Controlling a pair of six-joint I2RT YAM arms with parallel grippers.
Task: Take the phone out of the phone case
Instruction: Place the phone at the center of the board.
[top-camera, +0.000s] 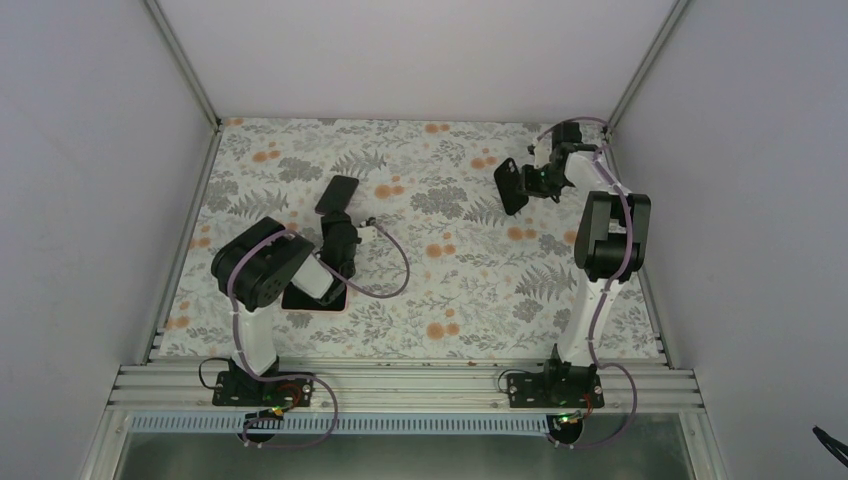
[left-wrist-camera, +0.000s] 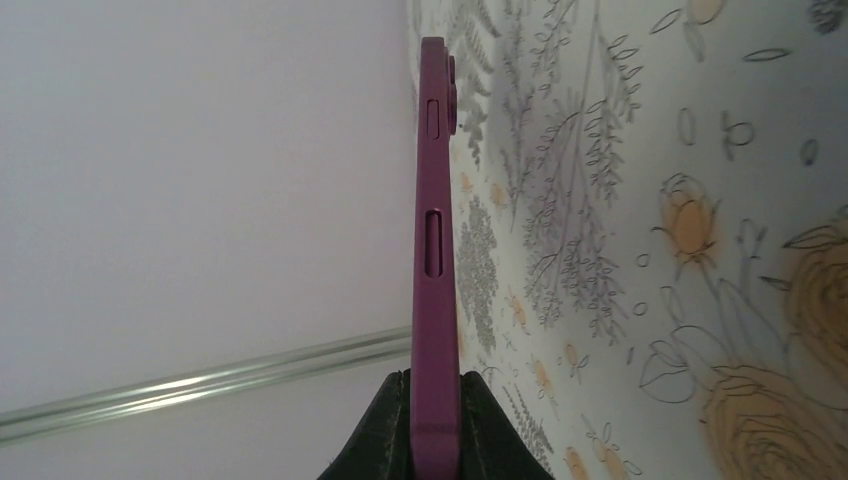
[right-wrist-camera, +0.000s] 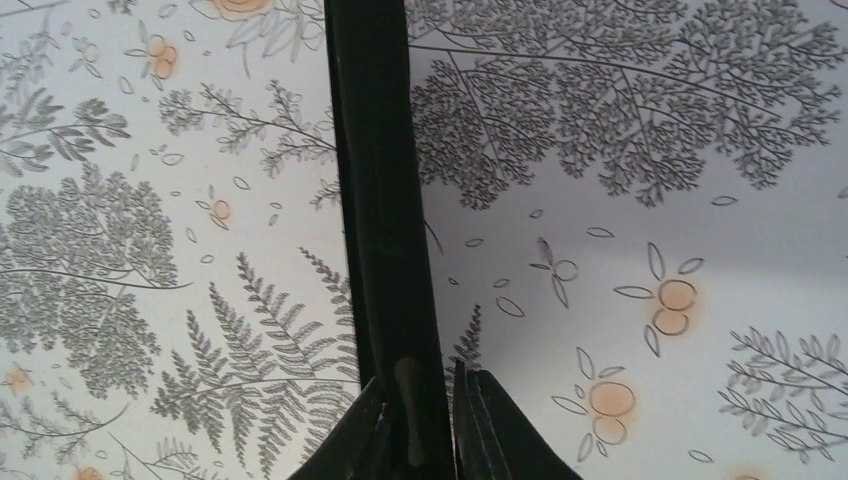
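Note:
My left gripper (top-camera: 338, 222) is shut on the lower end of a purple phone and holds it above the left middle of the table. In the left wrist view the phone (left-wrist-camera: 434, 250) is edge on, with its buttons and camera bump showing, between my two black fingers (left-wrist-camera: 385, 430). My right gripper (top-camera: 530, 182) is shut on a black phone (top-camera: 510, 186) case and holds it tilted above the far right of the table. In the right wrist view the phone (right-wrist-camera: 380, 200) case is edge on between the fingers (right-wrist-camera: 500, 430). Case and phone are far apart.
A flat dark object with a pale pink edge (top-camera: 312, 298) lies on the flowered tablecloth (top-camera: 450, 270) under my left arm. White walls and metal posts enclose the table on three sides. A purple cable (top-camera: 395, 262) loops from the left arm.

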